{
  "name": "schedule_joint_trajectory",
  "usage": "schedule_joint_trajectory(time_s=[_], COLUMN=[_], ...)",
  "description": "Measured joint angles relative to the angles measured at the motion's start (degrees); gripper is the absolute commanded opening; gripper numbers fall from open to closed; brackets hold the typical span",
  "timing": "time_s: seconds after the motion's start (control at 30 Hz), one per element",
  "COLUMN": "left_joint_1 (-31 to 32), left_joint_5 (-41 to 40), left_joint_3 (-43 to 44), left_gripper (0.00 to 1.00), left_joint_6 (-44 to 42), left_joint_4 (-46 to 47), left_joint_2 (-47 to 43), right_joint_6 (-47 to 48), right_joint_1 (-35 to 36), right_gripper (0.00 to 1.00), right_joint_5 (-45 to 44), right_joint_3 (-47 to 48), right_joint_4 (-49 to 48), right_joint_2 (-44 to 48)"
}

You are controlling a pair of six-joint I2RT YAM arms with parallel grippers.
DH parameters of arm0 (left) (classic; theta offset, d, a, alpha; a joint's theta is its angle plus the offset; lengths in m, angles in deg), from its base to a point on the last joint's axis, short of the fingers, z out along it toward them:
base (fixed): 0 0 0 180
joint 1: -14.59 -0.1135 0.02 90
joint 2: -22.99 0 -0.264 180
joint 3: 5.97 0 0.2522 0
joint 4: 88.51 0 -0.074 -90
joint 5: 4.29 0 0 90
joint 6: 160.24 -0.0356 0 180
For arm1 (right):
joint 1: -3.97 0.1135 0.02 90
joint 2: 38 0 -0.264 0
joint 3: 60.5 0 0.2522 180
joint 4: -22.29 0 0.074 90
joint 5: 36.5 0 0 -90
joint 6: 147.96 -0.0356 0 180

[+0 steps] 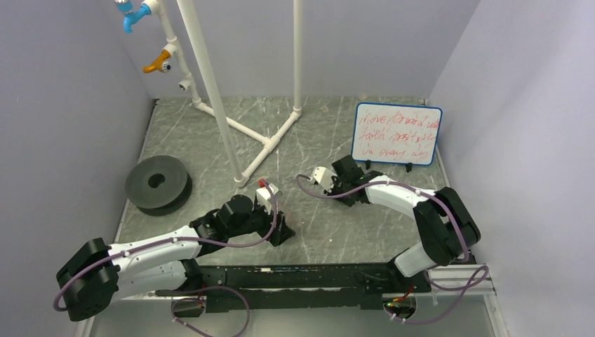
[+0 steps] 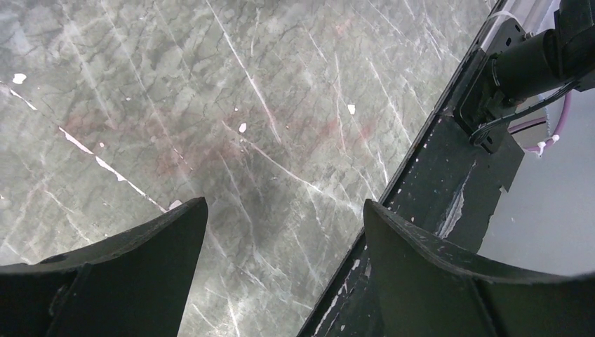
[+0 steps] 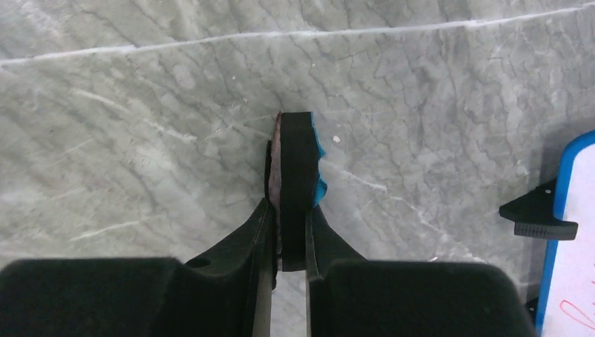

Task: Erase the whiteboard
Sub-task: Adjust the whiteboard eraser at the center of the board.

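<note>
While the whiteboard (image 1: 397, 133) stands propped at the far right of the table (image 1: 316, 232), red writing across it, the right pincer (image 3: 290, 210) is clamped on a thin black-and-blue eraser (image 3: 295, 158) near it. The left pincer (image 2: 285, 206) gapes wide over the table, holding nothing.

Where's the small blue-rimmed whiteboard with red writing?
In the top view, the blue-rimmed whiteboard stands at the far right of the marbled table, just beyond the right gripper.
</note>
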Motion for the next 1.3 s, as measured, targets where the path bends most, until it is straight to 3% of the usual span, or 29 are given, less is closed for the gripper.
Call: schedule_joint_trajectory(time_s=[0.17, 0.33, 0.67, 1.03, 1.3], left_joint_1=[0.1, 0.1, 0.1, 0.1, 0.1], left_joint_5=[-0.8, -1.7, -1.7, -1.7, -1.2], left_joint_3=[-0.5, -1.1, -1.2, -1.2, -1.9], left_gripper=[0.87, 0.87, 0.87, 0.87, 0.94], left_joint_6=[0.0, 0.0, 0.0, 0.0, -0.2], left_joint_4=[-0.3, -1.1, -1.4, -1.5, -1.3], left_joint_2=[-1.8, -2.7, -2.7, -3.7, -4.5], right_joint_6=[-0.4, -0.7, -1.0, -1.1, 0.7], right_joint_1=[1.3, 1.8, 3.2, 5.3, -4.0], right_gripper=[0.32, 0.42, 0.56, 0.65, 0.87], right_joint_5=[-2.2, 1.5, 8.0, 13.0, 24.5], right_joint_3=[-0.9, -0.9, -1.1, -1.6, 7.1], right_joint_4=[-1.4, 0.9, 6.7, 9.9, 18.9], right_joint_2=[-1.0, 0.6, 3.1, 4.7, 5.2])
